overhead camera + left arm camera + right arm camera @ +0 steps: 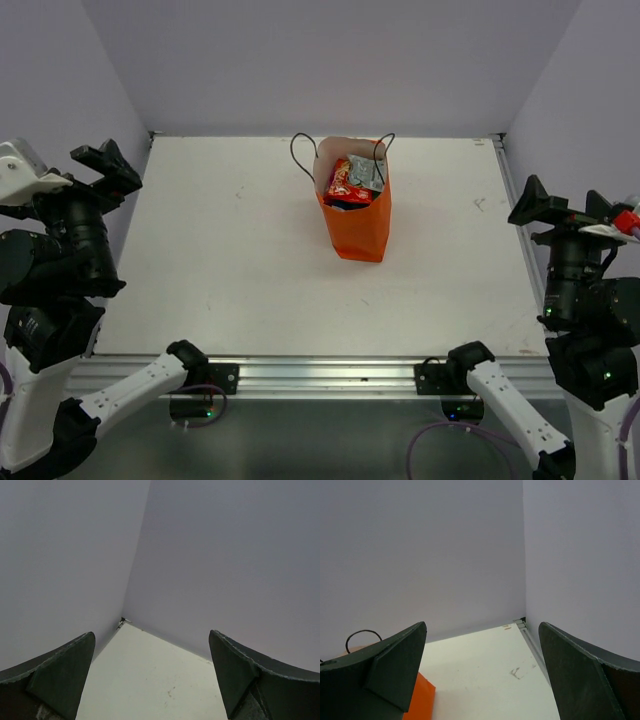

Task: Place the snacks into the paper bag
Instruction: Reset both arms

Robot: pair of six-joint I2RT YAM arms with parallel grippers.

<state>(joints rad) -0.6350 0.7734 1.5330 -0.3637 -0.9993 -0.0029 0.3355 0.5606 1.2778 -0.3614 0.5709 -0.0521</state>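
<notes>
Snacks (352, 181) sit inside the orange paper bag (358, 228). We make out a red packet (340, 182) and a silver-grey one (367, 176) at its mouth; the others we cannot tell apart. The bag stands upright at the far middle of the table (220, 260), with its black cord handles (300, 155) up. Left gripper (152, 675) hangs at the left edge, jaws spread wide, holding nothing. Right gripper (482, 675) is likewise wide and empty at the right edge. Both are well apart from the bag.
</notes>
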